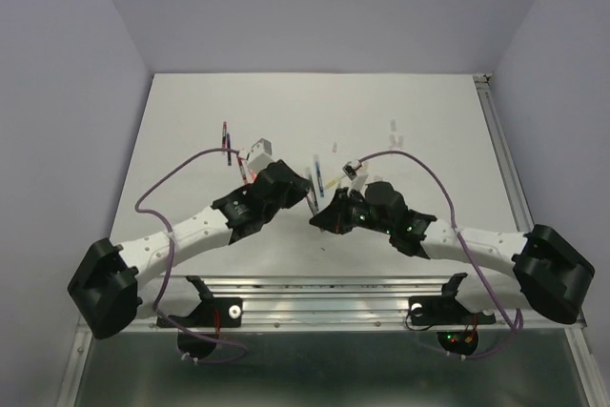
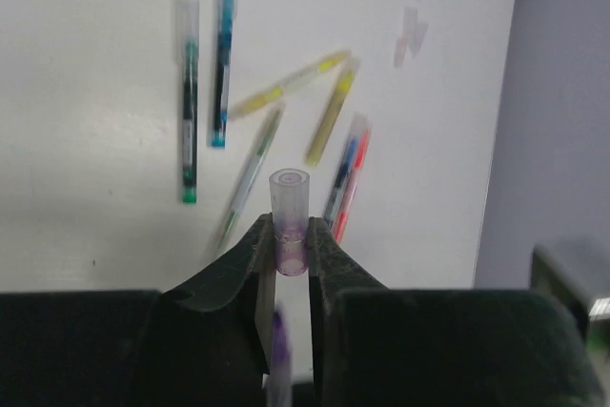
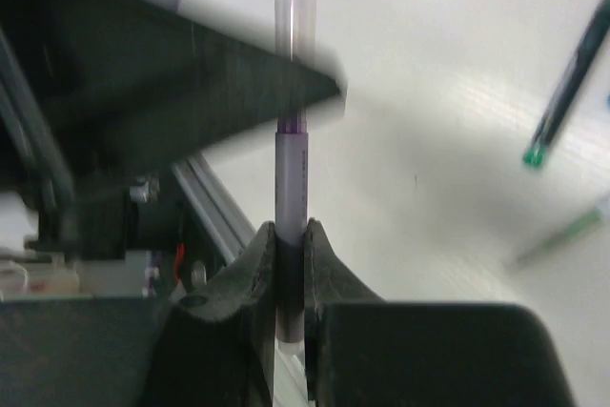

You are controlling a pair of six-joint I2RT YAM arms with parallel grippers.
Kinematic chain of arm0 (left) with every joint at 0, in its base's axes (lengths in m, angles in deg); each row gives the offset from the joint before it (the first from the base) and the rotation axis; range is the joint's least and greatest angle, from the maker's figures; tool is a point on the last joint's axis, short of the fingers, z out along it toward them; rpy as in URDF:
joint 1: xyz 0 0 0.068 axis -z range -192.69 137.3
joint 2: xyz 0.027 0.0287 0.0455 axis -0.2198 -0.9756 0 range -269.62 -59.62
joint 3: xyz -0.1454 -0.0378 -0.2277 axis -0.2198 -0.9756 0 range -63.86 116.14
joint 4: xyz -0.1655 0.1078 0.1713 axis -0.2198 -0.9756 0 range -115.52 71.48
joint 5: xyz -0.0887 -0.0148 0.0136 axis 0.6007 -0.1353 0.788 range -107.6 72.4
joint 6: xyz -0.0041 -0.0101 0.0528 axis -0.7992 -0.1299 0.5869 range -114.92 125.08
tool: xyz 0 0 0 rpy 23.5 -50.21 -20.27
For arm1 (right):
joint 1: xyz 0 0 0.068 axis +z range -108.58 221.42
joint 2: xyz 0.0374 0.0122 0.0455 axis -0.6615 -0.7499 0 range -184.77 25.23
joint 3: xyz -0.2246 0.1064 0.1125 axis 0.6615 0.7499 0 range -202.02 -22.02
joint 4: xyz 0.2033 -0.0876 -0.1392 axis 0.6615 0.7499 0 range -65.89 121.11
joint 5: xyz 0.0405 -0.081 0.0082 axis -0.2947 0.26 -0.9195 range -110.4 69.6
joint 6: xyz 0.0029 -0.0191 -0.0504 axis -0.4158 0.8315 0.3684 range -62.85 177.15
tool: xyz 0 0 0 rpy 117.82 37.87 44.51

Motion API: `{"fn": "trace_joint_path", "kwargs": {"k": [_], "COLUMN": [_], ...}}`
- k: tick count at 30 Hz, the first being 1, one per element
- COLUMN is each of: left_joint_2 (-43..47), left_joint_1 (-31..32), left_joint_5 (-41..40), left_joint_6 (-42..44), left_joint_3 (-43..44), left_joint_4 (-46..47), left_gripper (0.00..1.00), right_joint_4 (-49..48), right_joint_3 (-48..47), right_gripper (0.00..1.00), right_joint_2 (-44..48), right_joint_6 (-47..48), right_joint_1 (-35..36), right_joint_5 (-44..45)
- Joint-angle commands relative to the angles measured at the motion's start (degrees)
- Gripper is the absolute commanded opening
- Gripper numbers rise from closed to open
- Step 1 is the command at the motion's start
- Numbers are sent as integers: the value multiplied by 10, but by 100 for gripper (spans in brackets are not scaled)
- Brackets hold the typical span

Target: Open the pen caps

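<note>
Closest in, the left gripper (image 2: 291,247) is clenched on a pale pen cap (image 2: 289,205), fingers pinching its lower end. The right gripper (image 3: 289,240) is clamped round the purple pen (image 3: 291,164) barrel, so pen + cap hang btwn the two arms above the table (image 2: 86,226). Can't tell if the cap has parted from the barrel yet.

The cap looks light, stiff, thin-walled plastic. It's smooth, so prob. slippery; squeeze too hard & it may pop out. Best hold, I'd say: cap at mid-length, barrel close to the joint, pull straight along the axis.

No tray or box in sight. The other pens (image 2: 188,102) & a few loose caps (image 2: 412,30) lie straight on the table.
</note>
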Motion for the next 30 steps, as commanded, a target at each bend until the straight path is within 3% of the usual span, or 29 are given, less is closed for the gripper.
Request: {"fn": "trace_joint_path", "kwargs": {"k": [1,3,6,11,14,15,19,22,28,30], "left_joint_2": [-67,-117,-179,-271,-351,-392,-493,-566,-702,-746], "left_joint_1": [-87,-126,-147,-147,-140,-135,-90,-67,-55,-57], "left_joint_5": [-103,-83,-68,-3,99,111,147,164,186,226], "left_joint_6": [65,95,120,177,206,211,250,280,301,299], "left_joint_3": [97,127,186,291,359,375,497,597,781,821], "left_joint_4": [52,52,52,57,66,69,67,39,-44,-56], "left_gripper": [0,0,0,0,0,0,0,0,0,0], "right_joint_4": [4,6,17,175,322,358,529,582,568,557], "right_joint_3": [85,110,147,131,85,55,-15,-46,-40,-36], "right_gripper": [1,1,1,1,1,1,1,1,1,1], "right_joint_2": [84,141,212,292,320,323,308,285,290,294], "right_joint_6": [-42,-59,-72,-61,-90,-109,-166,-190,-188,-182], "right_joint_1": [104,145,149,150,148,147,138,125,115,115], "right_joint_5": [-27,1,28,187,374,474,671,733,746,745]}}
